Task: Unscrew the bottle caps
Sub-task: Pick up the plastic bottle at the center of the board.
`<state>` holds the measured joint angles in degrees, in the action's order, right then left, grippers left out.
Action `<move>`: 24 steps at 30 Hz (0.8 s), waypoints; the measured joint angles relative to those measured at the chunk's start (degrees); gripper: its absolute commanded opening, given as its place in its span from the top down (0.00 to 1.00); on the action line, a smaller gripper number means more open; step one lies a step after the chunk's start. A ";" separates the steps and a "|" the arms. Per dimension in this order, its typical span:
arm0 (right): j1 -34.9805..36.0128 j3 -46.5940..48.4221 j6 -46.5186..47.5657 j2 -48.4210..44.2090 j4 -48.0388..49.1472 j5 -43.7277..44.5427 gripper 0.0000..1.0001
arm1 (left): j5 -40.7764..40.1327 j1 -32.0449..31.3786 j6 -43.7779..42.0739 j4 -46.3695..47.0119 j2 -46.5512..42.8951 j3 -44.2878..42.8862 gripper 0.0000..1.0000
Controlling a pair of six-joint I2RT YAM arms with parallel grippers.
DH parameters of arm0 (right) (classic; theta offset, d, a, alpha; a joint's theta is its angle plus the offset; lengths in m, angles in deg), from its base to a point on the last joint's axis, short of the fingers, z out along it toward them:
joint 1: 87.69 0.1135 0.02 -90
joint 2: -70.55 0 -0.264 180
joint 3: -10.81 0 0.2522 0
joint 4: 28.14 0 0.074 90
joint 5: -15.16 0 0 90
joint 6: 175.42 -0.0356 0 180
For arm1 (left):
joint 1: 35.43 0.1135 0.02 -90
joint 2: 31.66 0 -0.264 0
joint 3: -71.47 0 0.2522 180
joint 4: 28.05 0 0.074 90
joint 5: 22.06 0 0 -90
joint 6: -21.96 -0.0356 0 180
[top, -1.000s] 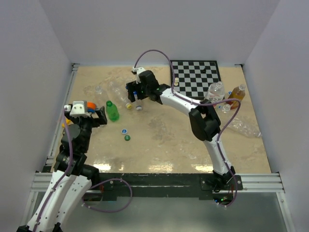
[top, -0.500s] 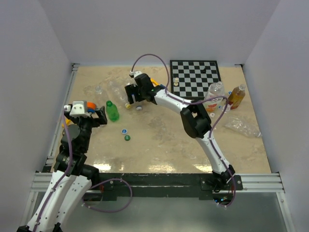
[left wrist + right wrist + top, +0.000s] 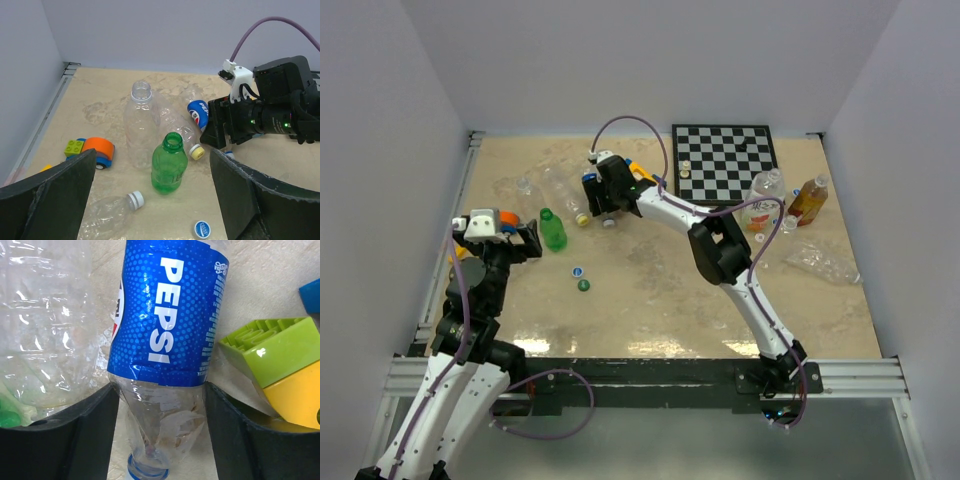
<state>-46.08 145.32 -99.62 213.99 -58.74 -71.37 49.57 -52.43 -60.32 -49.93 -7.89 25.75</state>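
Observation:
My right gripper (image 3: 594, 196) (image 3: 161, 389) is shut on the shoulder of a lying clear Pepsi bottle (image 3: 167, 315) (image 3: 198, 112), one finger on each side. The bottle's neck with a blue ring (image 3: 145, 471) points down; its cap is cut off by the frame edge. My left gripper (image 3: 502, 236) (image 3: 152, 152) is open and empty, apart from everything. An upright green bottle (image 3: 169, 162) (image 3: 552, 231) has no cap. Behind it stands an open clear bottle (image 3: 141, 125). A lying clear bottle carries a yellow cap (image 3: 197, 151); another carries a white cap (image 3: 135, 200). A loose blue cap (image 3: 577, 270) (image 3: 202, 229) and a loose green cap (image 3: 584, 285) lie on the table.
An orange and blue toy car (image 3: 97, 150) sits at the left. Green and yellow toy blocks (image 3: 275, 355) lie right of the Pepsi bottle. A chessboard (image 3: 725, 160) lies at the back right, with a clear bottle (image 3: 765, 190), an amber bottle (image 3: 810, 200) and a crushed bottle (image 3: 825, 262) nearby.
My right gripper has moved down to the Pepsi bottle, its arm folding further in. The left arm has not moved.

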 measured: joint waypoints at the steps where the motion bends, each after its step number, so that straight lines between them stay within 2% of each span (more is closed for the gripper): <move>1: 0.00 0.20 0.11 0.11 -0.07 0.02 0.44 | 0.00 0.00 0.00 0.00 0.00 0.00 0.00; 8: 0.00 1.07 0.26 0.22 -0.83 -1.44 0.67 | 0.02 0.00 -0.02 0.00 0.00 0.00 0.00; 16: 0.00 1.27 0.39 -3.02 -1.75 -4.04 0.81 | 0.76 0.00 -0.02 0.00 0.35 0.00 0.00; 21: 0.00 0.57 1.70 -10.86 -2.03 -6.91 0.94 | 2.23 0.00 -0.07 0.33 0.37 0.00 0.00; 24: 0.00 -2.56 4.55 -18.73 -2.36 -8.20 1.00 | 4.37 0.00 -0.04 0.66 -0.20 0.00 0.00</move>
<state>-46.08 142.77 -95.07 195.25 -61.10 -79.57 53.94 -52.43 -60.36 -49.28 -8.08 25.75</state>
